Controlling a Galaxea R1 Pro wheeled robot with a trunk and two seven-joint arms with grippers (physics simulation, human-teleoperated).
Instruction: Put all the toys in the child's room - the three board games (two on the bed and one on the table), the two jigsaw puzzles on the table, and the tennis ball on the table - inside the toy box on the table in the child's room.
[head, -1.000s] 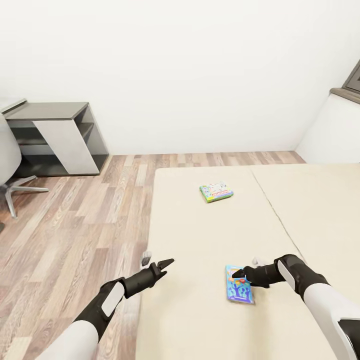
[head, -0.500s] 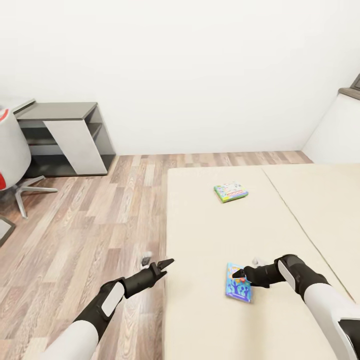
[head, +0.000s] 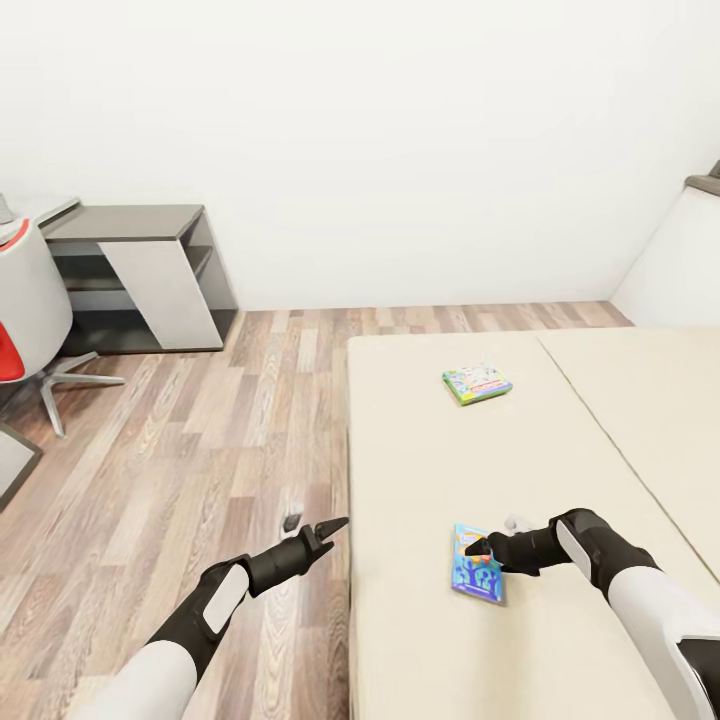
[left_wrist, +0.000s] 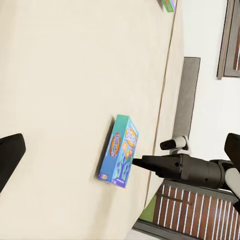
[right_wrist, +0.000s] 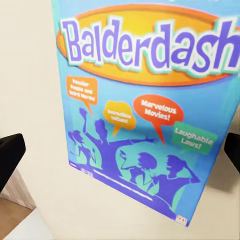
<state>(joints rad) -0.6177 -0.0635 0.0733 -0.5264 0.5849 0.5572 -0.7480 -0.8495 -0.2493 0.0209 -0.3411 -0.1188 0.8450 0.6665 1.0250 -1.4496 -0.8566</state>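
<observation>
Lit evenly and brightly throughout, with soft, diffuse light and no visible lamp as source. Left the white wall nearly blown out, almost without shading. Cast only faint, short shadows: a thin dark rim beneath the blue box on the bed, a soft patch under the side cabinet. Showed no glare or specular hotspots on the wood floor. Rendered cleanly, without noise or motion blur. Looked slightly soft in the right wrist view, the box lettering a touch fuzzy at close range. Stretched straight lines outward near the head view's edges.
</observation>
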